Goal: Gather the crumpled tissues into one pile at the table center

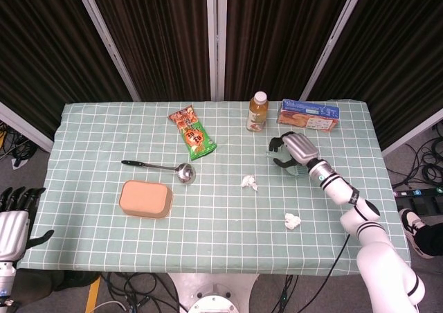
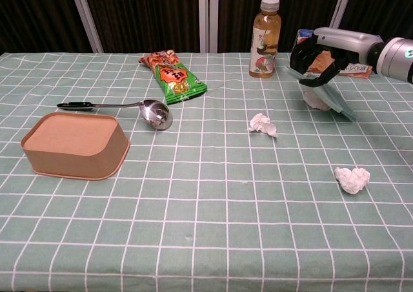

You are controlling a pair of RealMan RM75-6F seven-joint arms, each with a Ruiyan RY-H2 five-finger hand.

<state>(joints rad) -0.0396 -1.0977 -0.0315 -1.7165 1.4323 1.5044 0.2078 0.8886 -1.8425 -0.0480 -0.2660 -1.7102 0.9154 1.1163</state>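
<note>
Three crumpled white tissues lie on the green checked cloth. One tissue (image 1: 249, 182) (image 2: 262, 124) sits near the middle. Another tissue (image 1: 292, 221) (image 2: 352, 179) lies toward the front right. The third tissue (image 2: 314, 100) peeks out under my right hand (image 1: 294, 149) (image 2: 326, 46), which hangs just above it with dark fingers arched downward and a translucent green tool in them; the head view hides this tissue behind the hand. My left hand (image 1: 14, 219) hangs off the table's front left corner, fingers spread and empty.
A drink bottle (image 1: 257, 111) (image 2: 266, 39) and a biscuit box (image 1: 309, 114) stand at the back right, close behind the right hand. A snack bag (image 1: 192, 133), a ladle (image 1: 159, 167) and a brown container (image 1: 145, 198) occupy the left half.
</note>
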